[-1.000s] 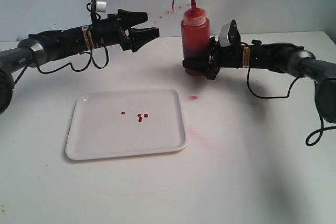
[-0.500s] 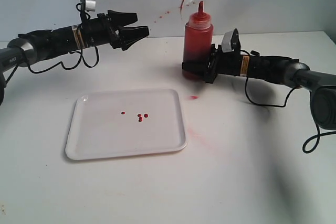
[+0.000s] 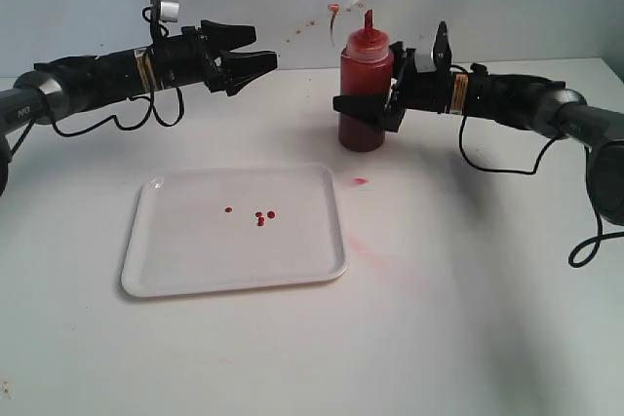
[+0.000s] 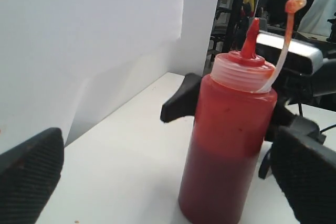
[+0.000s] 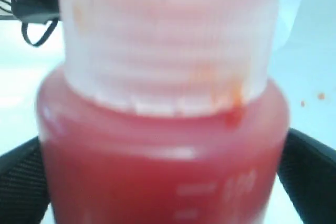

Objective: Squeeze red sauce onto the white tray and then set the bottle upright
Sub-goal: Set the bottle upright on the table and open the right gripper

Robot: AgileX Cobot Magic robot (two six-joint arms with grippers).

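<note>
The bottle [image 3: 365,94] stands upright on the table behind the white tray [image 3: 156,270], dark red sauce filling most of it and its pointed nozzle up. My right gripper [image 3: 366,109] is open, one finger on each side of the bottle's body with a small gap showing. The bottle [image 5: 163,145] fills the right wrist view between the black fingers [image 5: 310,174]. A few tiny drops of red sauce [image 3: 261,216] lie near the tray's middle. My left gripper [image 3: 263,49] hangs open and empty above the table, left of the bottle [image 4: 226,145] and pointing toward it.
A small red spot [image 3: 360,181] and a faint pink smear [image 3: 369,246] mark the table right of the tray. Red splashes [image 3: 322,17] dot the back wall. The right arm's cable [image 3: 585,241] hangs at the far right.
The right gripper's jaws have spread off the bottle, which now stands free on the table. The left arm drew back to the left a second ago, then stayed still.
</note>
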